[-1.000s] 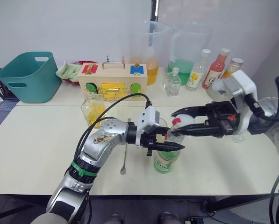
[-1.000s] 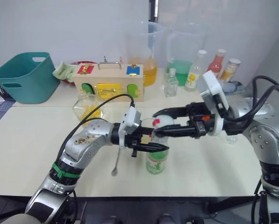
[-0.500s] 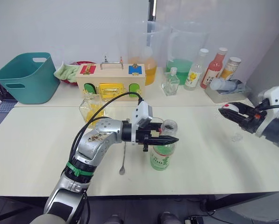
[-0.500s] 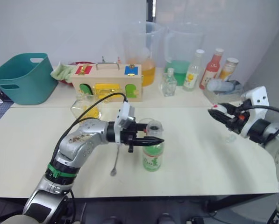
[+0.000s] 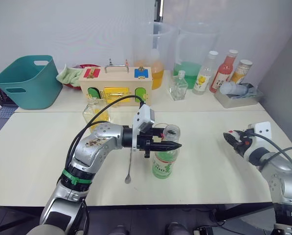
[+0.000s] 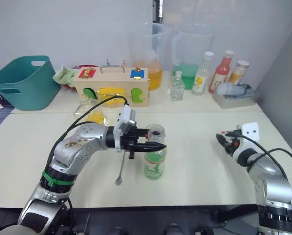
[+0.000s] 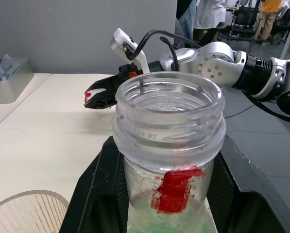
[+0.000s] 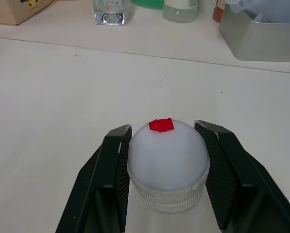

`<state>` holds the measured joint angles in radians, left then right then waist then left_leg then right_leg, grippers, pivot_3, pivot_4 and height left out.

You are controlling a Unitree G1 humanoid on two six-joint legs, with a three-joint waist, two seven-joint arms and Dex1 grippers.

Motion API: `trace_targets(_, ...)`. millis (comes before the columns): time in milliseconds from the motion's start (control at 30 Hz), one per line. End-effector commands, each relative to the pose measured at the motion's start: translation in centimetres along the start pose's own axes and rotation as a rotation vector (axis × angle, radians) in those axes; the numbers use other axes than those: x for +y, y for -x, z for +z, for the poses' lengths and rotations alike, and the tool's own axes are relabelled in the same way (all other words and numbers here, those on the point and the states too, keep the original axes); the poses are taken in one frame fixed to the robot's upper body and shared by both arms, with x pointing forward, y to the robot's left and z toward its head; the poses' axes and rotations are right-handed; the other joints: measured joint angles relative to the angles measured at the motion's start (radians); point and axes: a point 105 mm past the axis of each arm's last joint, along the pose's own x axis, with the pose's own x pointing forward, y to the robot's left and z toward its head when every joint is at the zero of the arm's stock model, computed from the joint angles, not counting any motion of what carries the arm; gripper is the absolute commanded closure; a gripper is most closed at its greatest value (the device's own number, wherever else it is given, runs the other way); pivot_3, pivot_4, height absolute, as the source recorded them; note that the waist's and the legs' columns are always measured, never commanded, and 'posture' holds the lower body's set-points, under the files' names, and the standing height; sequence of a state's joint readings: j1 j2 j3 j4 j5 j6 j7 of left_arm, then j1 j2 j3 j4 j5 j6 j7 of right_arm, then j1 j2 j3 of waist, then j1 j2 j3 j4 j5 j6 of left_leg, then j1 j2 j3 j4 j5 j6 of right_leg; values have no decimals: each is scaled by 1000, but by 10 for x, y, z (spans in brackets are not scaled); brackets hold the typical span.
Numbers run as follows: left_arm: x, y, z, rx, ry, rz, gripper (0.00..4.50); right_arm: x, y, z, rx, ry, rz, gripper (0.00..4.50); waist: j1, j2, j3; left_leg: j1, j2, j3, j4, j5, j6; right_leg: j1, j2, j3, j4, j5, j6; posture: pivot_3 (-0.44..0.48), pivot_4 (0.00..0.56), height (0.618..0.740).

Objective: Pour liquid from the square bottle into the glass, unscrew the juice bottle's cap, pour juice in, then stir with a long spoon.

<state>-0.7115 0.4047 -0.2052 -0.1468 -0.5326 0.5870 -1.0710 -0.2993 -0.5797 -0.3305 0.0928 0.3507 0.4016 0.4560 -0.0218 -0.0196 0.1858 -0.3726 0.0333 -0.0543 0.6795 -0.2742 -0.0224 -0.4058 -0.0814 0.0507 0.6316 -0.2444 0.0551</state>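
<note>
Cap (image 8: 168, 162), small, round, white with a red mark, sits pinched in our right gripper (image 5: 235, 138) low at the table's right, so we should set it down gently there while our left gripper (image 5: 166, 146) clamps the opened slim green-labelled plastic juice bottle (image 5: 164, 164) upright mid-table.

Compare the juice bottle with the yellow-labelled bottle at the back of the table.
The juice bottle stands open, its cap off, near the table's front; the yellow-labelled bottle wears a white cap and stands in the back row. The juice bottle carries a green-and-white label and is gripped at the neck by the left claw; the yellow-labelled bottle stands free. Both are slim, clear and upright.
</note>
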Motion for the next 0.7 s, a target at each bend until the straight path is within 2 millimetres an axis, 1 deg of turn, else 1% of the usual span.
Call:
trace_targets(33, 1, 10, 14, -23, -58, 28, 2969, -1, -6, -21, 32, -15, -44, 2910, -1, 0, 0, 0, 0, 0, 0, 0, 0, 0, 0, 0, 0, 0, 0, 0, 150, 740)
trace_targets(100, 1, 11, 14, -22, -57, 29, 2969, -1, -7, -25, 34, -8, -43, 2910, 0, 2, 1, 1, 0, 0, -1, 0, 0, 0, 0, 1, 0, 0, 0, 0, 150, 740)
trace_targets(200, 3, 13, 14, -27, -60, 48, 2969, -2, -9, -40, 60, -57, -66, 2910, 1, 3, 0, 0, 0, 1, -1, 0, 0, 0, 0, 3, 0, 0, 0, 0, 150, 740)
trace_targets(367, 4, 14, 15, -23, -66, 51, 2969, -3, -9, -49, 70, -52, -74, 2910, 0, 3, 0, 1, 0, 2, 0, 0, 0, 0, 0, 3, 0, 0, 0, 0, 150, 740)
trace_targets(433, 3, 14, 14, -19, -68, 42, 2969, -3, -7, -44, 55, -53, -66, 1890, 0, 3, 0, 1, 0, 2, 0, 0, 0, 0, 0, 3, 0, 0, 0, 0, 150, 740)
trace_targets(467, 3, 14, 14, -17, -68, 38, 2969, -3, -7, -42, 48, -53, -63, 1597, 0, 3, 0, 1, 0, 2, 0, 0, 0, 0, 0, 3, 0, 0, 0, 0, 150, 740)
trace_targets(600, 1, 14, 14, -12, -68, 29, 2969, 2, -3, -14, -12, -24, -8, 255, 0, 3, 0, 1, 0, 2, -1, 0, 0, 0, 1, 3, 0, 0, 0, 0, 150, 740)
trace_targets(633, 1, 15, 13, -10, -68, 27, 2969, 7, -1, -6, -29, -6, 30, 37, 0, 3, 0, 1, 0, 2, -1, 0, 0, 0, 1, 4, 0, 0, 0, 0, 150, 740)
trace_targets(700, 0, 16, 12, -5, -66, 23, 2969, 16, 1, 13, -63, 30, 89, 37, 0, 3, 0, 1, 0, 2, -1, 0, 0, 0, 1, 4, 0, 0, 0, 0, 150, 740)
